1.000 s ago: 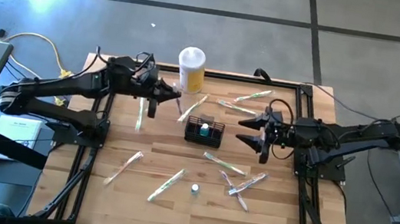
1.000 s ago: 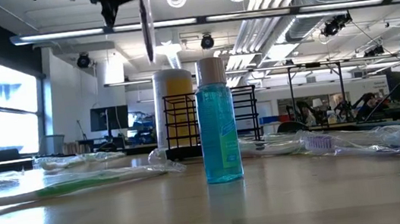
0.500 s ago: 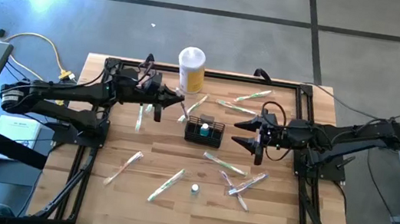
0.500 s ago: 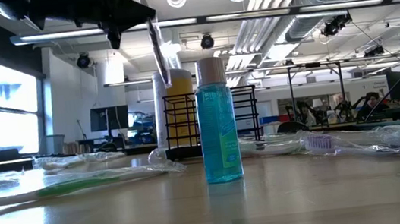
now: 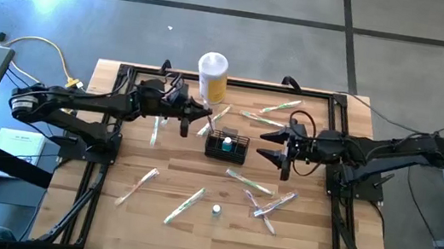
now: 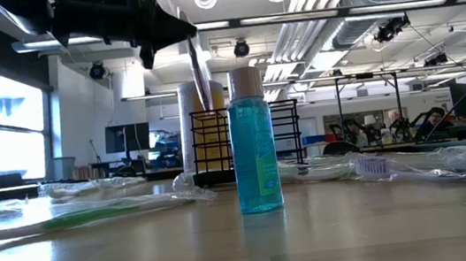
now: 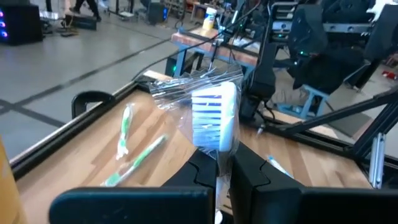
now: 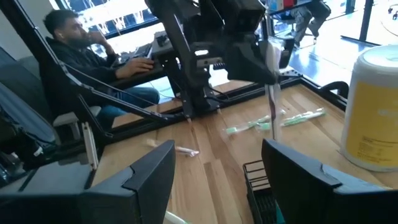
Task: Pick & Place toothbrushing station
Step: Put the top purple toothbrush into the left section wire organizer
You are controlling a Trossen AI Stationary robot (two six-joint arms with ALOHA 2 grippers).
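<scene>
So the left hand (image 5: pixel 190 121) is up off the counter (image 5: pixel 215 244), just left of the little black wire basket (image 5: pixel 227 145), and it's clenched on a wrapped toothbrush (image 7: pixel 214 121). From the left wrist camera you can see the white bristle head in crinkly clear plastic sticking up right between the two dark fingers (image 7: pixel 245 177). In the low view the brush (image 6: pixel 197 72) hangs down at a slight slant from that hand (image 6: pixel 169 33), with its lower end above the basket's (image 6: pixel 246 140) left side, not inside it as far as I can tell.

The basket itself sits near the middle of the counter, a bit toward the back, just in front of the yellow-and-white canister (image 5: pixel 212 76). There's something teal standing in it already.

The right hand (image 5: pixel 272 146) waits on the other side of the basket, fingers spread wide and holding nothing. Its wrist camera looks across a corner of the basket (image 8: pixel 261 186) toward the left arm and the dangling brush (image 8: pixel 272 81), with a person sitting at a desk in the background (image 8: pixel 93 56).

More wrapped toothbrushes lie scattered around the counter, and a small blue bottle (image 5: pixel 216 211) stands alone near the front edge. That bottle (image 6: pixel 253 141) fills the middle of the low view.
</scene>
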